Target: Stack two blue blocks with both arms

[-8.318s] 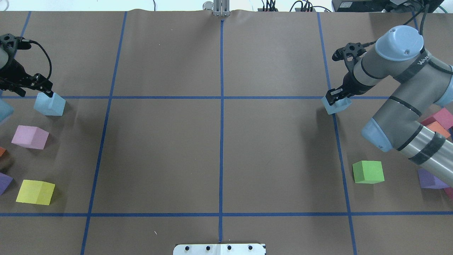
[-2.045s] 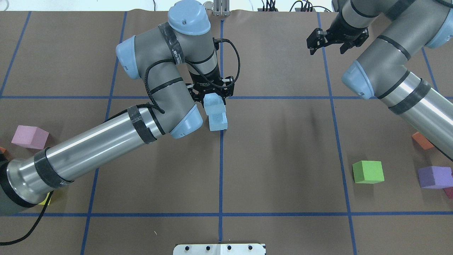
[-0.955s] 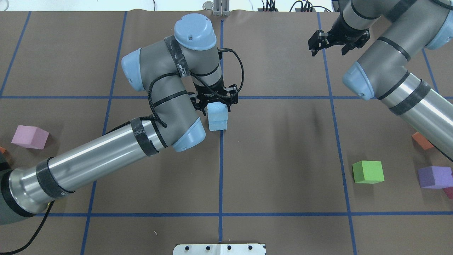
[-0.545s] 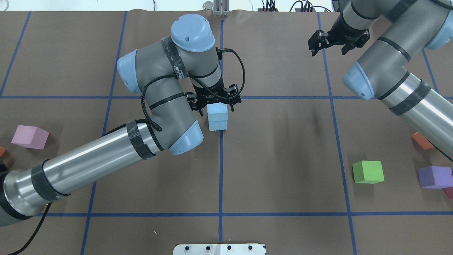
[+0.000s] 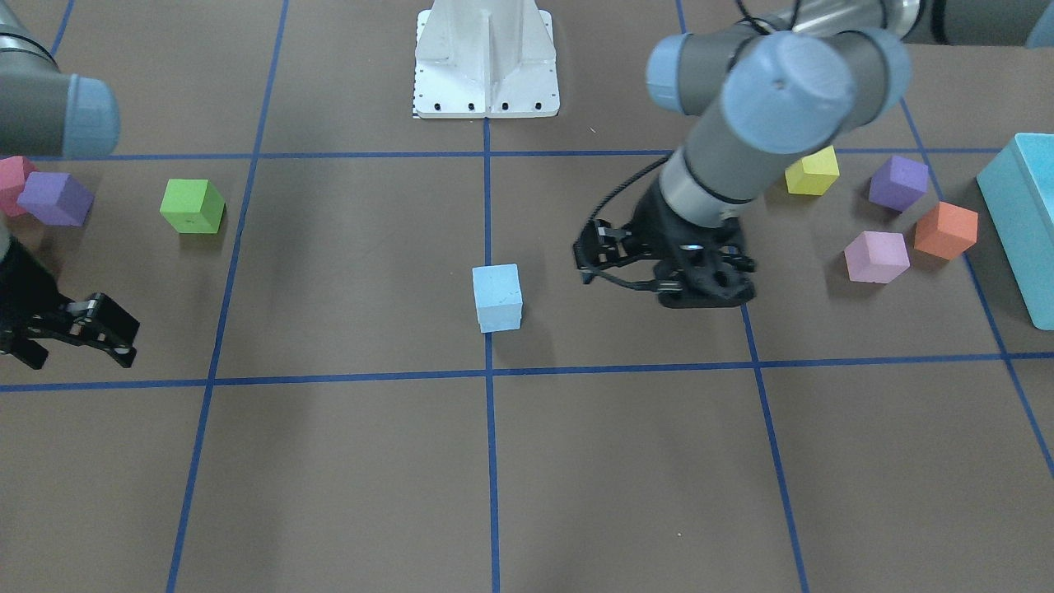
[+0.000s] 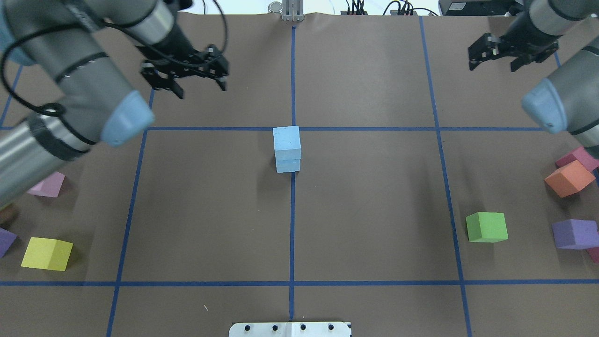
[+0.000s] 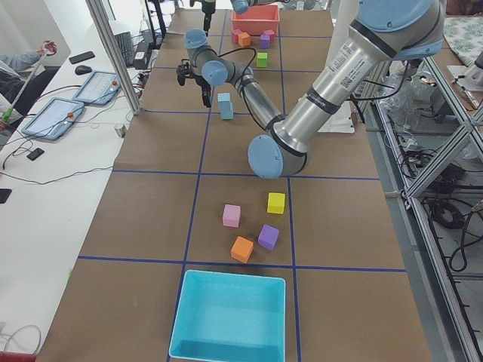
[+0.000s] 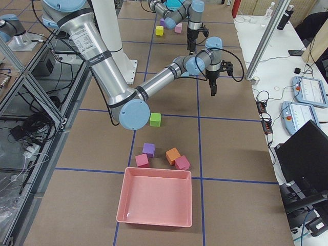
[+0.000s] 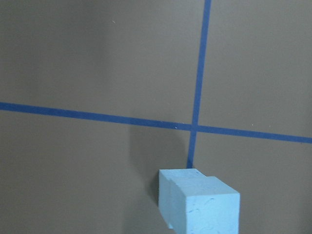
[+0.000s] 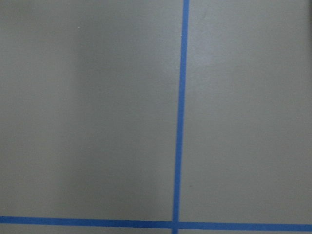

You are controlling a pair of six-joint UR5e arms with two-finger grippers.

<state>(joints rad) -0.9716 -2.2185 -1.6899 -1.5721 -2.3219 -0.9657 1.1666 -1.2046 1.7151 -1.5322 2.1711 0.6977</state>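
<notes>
Where the two blue blocks (image 6: 287,150) stood: stacked at mid-table, upper block (image 6: 286,138) resting on lower block (image 6: 288,166), the pair touching the centre tape line (image 6: 292,224) and just on my side of the cross line (image 6: 374,128).
Fit of the stack: my left wrist view showed a small step between the two, so the upper one sat a shade off square.
Handling, as I judged it: light, soft foam, matte rather than slick. A gentle pinch on two opposite side faces at about mid-height would have held one. A hard squeeze would have dented it, and a knock to the lower one could have tipped the pair.
My left gripper (image 6: 201,90): jaws spread wide, nothing between them, a short way to the left of the stack.
My right gripper (image 6: 493,66): likewise spread and empty, well apart at the far right.
Change over the last half second: my left gripper had been straddling the upper block — it had since let go and drawn clear, and the stack had stayed put. My right gripper had slid further out to its side.
Change from the earliest frame: the blocks had been at opposite ends of the table, one at each gripper.
Farther out: a green cube (image 6: 486,227) and an orange cube (image 6: 568,178) lay on my right, a yellow cube (image 6: 47,253) on my left — all well apart from the stack.
</notes>
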